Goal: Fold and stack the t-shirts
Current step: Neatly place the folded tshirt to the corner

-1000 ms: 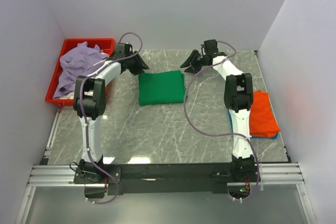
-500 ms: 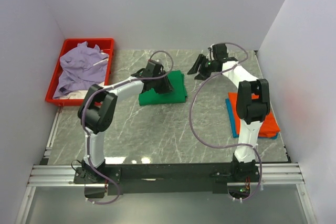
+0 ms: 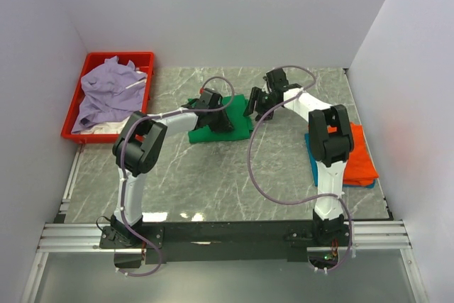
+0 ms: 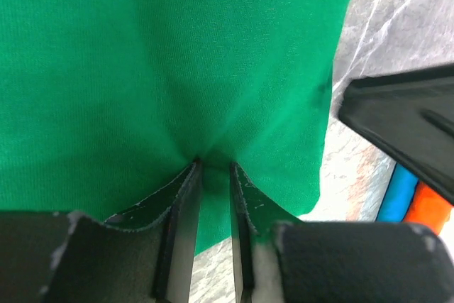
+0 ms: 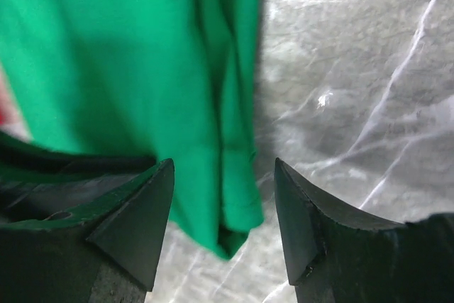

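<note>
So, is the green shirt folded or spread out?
Folded. The green shirt lies as a small rectangle, and the right wrist view shows stacked layers at its edge.

Five garments are in view: one green t-shirt (image 3: pixel 239 125), one orange t-shirt (image 3: pixel 360 155), one blue t-shirt (image 4: pixel 397 194), one lavender t-shirt (image 3: pixel 106 89), and one white cloth (image 3: pixel 106 128), too covered to name more closely. There is one red tray (image 3: pixel 120 55) and one marble desk (image 3: pixel 213 175). Two arms, the left arm (image 3: pixel 131 148) and the right arm (image 3: pixel 328 133), carry one end effector each: the left end effector (image 4: pixel 215 168) and the right end effector (image 5: pixel 223 164).
</note>
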Tool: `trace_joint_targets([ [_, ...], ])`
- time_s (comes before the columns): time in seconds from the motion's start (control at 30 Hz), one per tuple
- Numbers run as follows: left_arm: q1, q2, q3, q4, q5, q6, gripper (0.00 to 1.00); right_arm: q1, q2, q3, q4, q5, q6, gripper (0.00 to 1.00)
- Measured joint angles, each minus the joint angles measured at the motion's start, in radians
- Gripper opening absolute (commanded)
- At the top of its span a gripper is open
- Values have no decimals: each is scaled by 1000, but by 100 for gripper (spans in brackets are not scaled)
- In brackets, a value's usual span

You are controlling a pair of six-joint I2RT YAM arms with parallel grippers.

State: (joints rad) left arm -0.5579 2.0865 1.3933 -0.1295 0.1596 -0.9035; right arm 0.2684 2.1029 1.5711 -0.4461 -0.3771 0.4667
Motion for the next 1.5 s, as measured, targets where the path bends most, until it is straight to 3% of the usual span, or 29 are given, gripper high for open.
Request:
trace_joint_targets([
  [0.3, -10, 0, 0, 3, -1, 0, 27, 29, 76, 58, -3, 80, 13, 65],
  [0.5, -13, 0, 0, 2, -5, 0, 26, 68, 93, 86, 1, 143, 39, 56],
  [0.77, -13, -2, 0, -3, -8, 2, 27, 104, 119, 120, -18, 218, 74, 26],
  [0.9, -14, -25, 0, -36, -13, 11, 27, 113, 123, 126, -27, 249, 98, 0],
  [1.27, -23, -333, -49, -143, -21, 52, 28, 111, 97, 119, -89, 396, 201, 0],
  [1.5, -23, -481, -125, -149, -11, 64, 28, 9, 31, 59, -140, 476, 279, 0],
])
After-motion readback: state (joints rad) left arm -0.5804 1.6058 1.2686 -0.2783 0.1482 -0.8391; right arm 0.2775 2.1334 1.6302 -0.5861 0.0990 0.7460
